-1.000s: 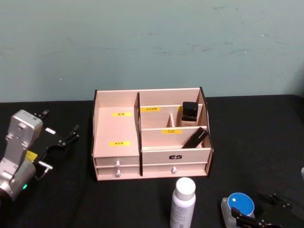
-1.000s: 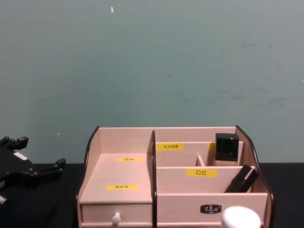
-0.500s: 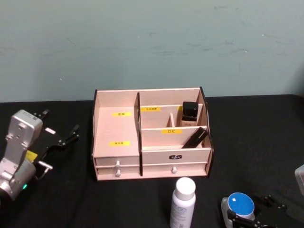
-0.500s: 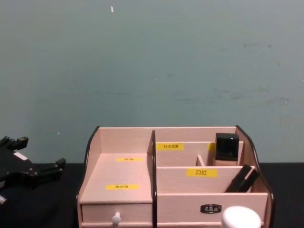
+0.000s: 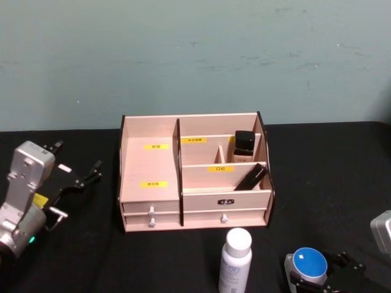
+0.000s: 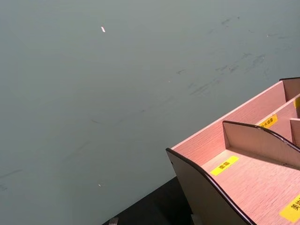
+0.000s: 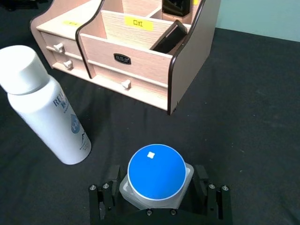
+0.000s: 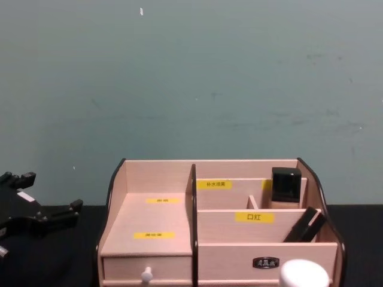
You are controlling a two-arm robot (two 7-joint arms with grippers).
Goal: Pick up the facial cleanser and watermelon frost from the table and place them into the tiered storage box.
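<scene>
Tiered storage box (image 8: 161, 218) dead centre on the black counter (image 8: 66, 257), teal wall (image 8: 209, 78) behind. Yellow labels (image 8: 254, 217) on the steps, white drawer knob (image 8: 145, 275) low on the left side. Black-capped bottle (image 8: 285, 185) upright in the back right compartment; dark flat item (image 8: 305, 226) leaning in the one in front. White cap (image 8: 304, 275) at the bottom edge. Left gripper (image 8: 51, 192) at the left edge — jaws apart, clear of the box.

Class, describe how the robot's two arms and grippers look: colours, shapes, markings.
The left arm has a silver-grey boxy housing with a green light and a yellow sticker. The left gripper is black and slim. The right gripper is black and blocky with silver screw heads, and the right arm is grey.
</scene>
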